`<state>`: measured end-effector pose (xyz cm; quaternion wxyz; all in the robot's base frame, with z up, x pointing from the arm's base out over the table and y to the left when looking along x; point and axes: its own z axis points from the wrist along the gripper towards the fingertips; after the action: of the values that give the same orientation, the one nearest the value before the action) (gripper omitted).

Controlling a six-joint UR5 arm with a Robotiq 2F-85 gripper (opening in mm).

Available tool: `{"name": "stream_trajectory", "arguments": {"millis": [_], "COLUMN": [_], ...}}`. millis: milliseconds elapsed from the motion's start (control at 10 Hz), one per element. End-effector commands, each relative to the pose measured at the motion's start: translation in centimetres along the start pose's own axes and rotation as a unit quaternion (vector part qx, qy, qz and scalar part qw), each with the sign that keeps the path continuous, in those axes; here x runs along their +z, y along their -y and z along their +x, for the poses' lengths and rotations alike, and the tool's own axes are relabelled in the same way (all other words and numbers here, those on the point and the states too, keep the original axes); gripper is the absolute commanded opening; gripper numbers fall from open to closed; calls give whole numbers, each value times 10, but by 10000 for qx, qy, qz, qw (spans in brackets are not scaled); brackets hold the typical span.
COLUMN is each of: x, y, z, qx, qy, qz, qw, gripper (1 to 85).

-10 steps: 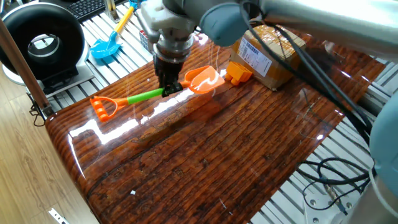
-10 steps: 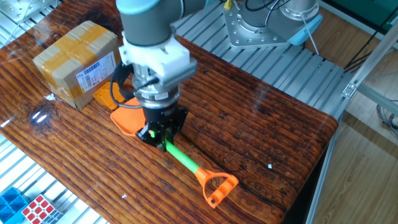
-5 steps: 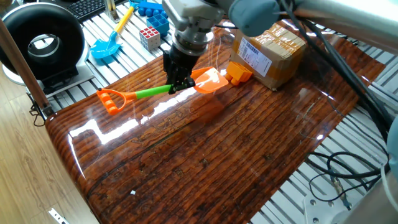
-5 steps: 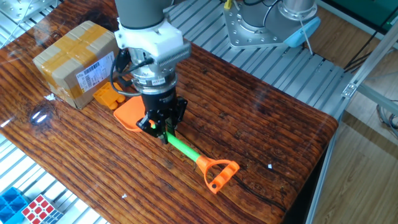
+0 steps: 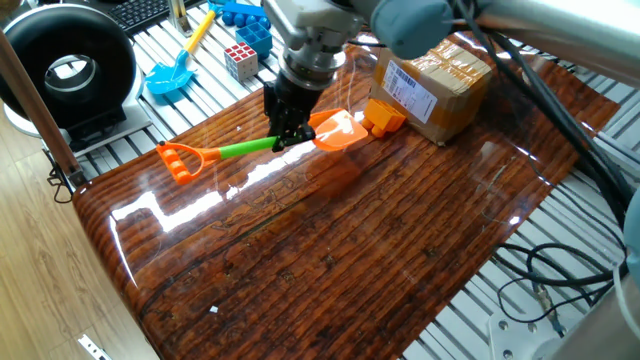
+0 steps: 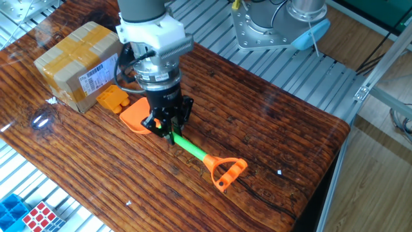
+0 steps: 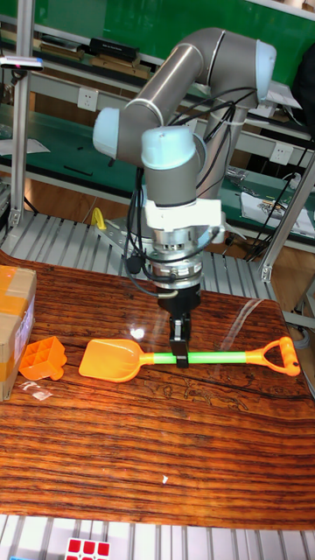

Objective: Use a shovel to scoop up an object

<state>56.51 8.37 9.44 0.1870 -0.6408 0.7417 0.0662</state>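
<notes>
The shovel (image 5: 240,149) (image 6: 193,149) (image 7: 219,357) lies level just above the wooden table, with its orange blade toward the cardboard box and its orange D-loop end away from it. My gripper (image 5: 283,139) (image 6: 167,132) (image 7: 180,354) is shut on the green shaft close to the blade. The object, a small orange brick (image 5: 382,116) (image 6: 111,98) (image 7: 43,359), rests on the table against the box. A short gap separates the blade tip from the brick in the tall fixed view.
A brown cardboard box (image 5: 432,78) (image 6: 77,64) stands behind the brick. Off the table's edge lie a blue shovel (image 5: 172,72), a puzzle cube (image 5: 240,60) (image 6: 40,215) and blue bricks (image 5: 245,22). A black round device (image 5: 68,70) sits at the far left.
Over the last second my gripper carried the shovel toward the box, bringing the blade closer to the brick. In the last half second almost nothing moved.
</notes>
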Motion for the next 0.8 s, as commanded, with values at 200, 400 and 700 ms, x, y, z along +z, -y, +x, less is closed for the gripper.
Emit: {"name": "stream_trajectory", "arguments": {"millis": [200,400,700], "x": [-7,-7,-12], "y": [0,0,-2], "z": [7,13,7], "qx": [-42,-95,-92], "qy": [216,333,540], "qz": [32,7,-33], "qw": [9998,9994,9985], "gripper": [10,10,10]}}
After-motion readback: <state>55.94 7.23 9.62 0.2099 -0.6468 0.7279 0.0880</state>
